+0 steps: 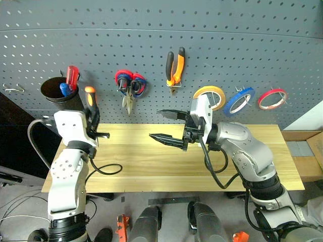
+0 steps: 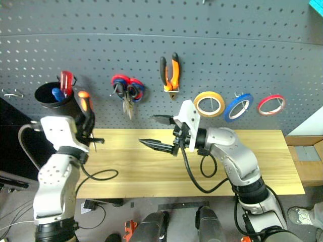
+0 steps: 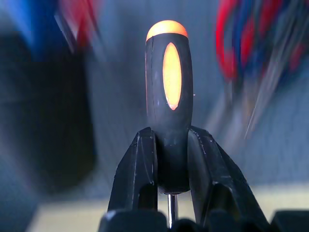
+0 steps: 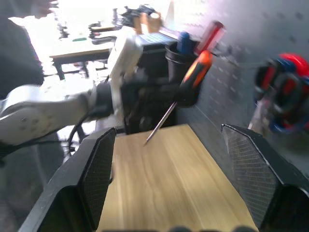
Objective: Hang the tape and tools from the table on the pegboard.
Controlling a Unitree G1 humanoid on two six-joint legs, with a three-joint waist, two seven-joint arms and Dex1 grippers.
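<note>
My left gripper (image 1: pixel 94 120) is shut on the screwdriver (image 1: pixel 90 97), whose black-and-orange handle points up, clamped between the fingers (image 3: pixel 140 164). It hangs above the left end of the table (image 1: pixel 146 164), close to the pegboard (image 1: pixel 252 40). My right gripper (image 1: pixel 154 124) stands open over the table's middle, pointing left, with nothing between its fingers (image 4: pixel 96 169). The right wrist view shows the screwdriver (image 4: pixel 195 77) with its shaft slanting down. On the pegboard hang the yellow tape (image 2: pixel 209 93), the orange-and-black pliers (image 1: pixel 180 63) and a cluster of scissors (image 1: pixel 129 88).
A black cup (image 1: pixel 56 93) on the pegboard, just left of my left gripper, holds a red-handled screwdriver (image 1: pixel 72 75) and a blue handle. Blue tape (image 1: pixel 238 100) and red tape (image 1: pixel 272 98) hang right of the yellow one. A black cable (image 1: pixel 107 170) loops over the table's left part.
</note>
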